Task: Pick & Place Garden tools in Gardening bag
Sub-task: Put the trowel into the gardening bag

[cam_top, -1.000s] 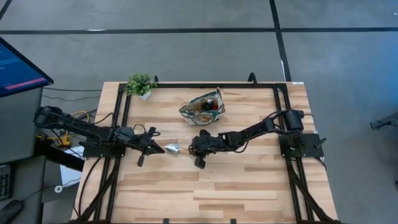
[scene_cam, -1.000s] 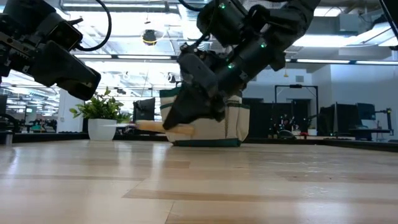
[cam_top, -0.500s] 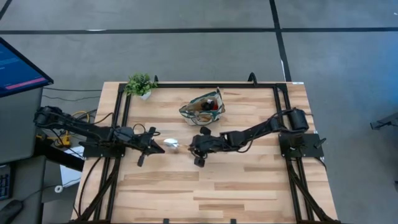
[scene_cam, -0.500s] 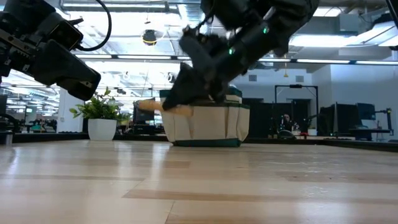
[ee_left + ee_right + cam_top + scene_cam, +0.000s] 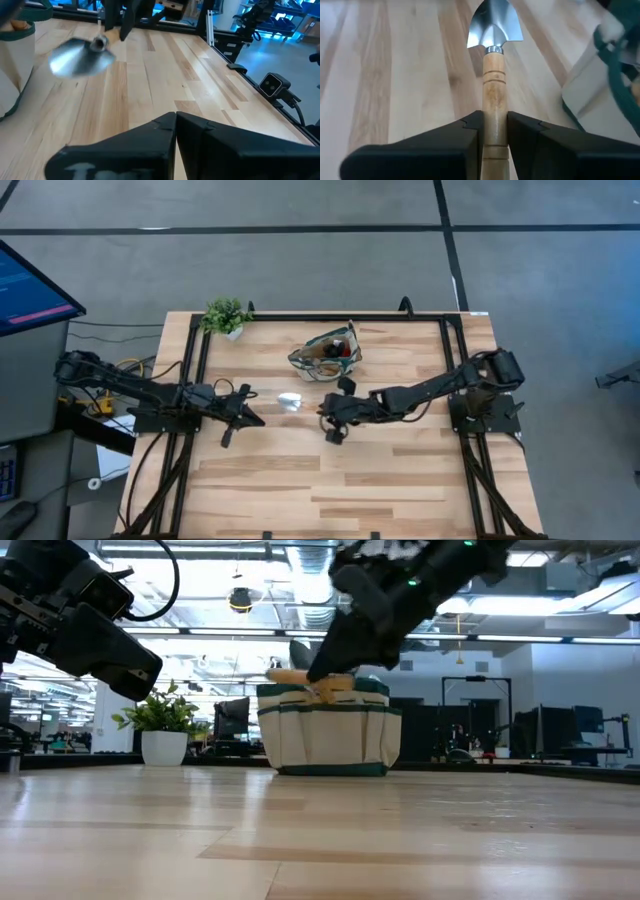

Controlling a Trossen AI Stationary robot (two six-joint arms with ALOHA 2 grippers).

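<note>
My right gripper is shut on a trowel with a silver blade and a light wooden handle, held in the air near the middle of the table. The beige gardening bag with green trim stands on its base just beyond it, with tools inside. In the low view the trowel is level with the bag's top edge. My left gripper is shut and empty, to the left of the blade. My right gripper pinches the trowel's wooden handle between its two fingers, back from the blade. The handle runs forward along the fingers, with the blade pointing toward the table's left. The trowel is lifted clear of the table, about level.
A small potted plant stands at the table's far left corner. Black frame rails run along the left, right and far sides. The near half of the wooden table is bare wood.
My right gripper has gone up with the trowel and a little toward the table's right and the bag. The trowel has risen from close above the table to the height of the bag's top, staying about level.
</note>
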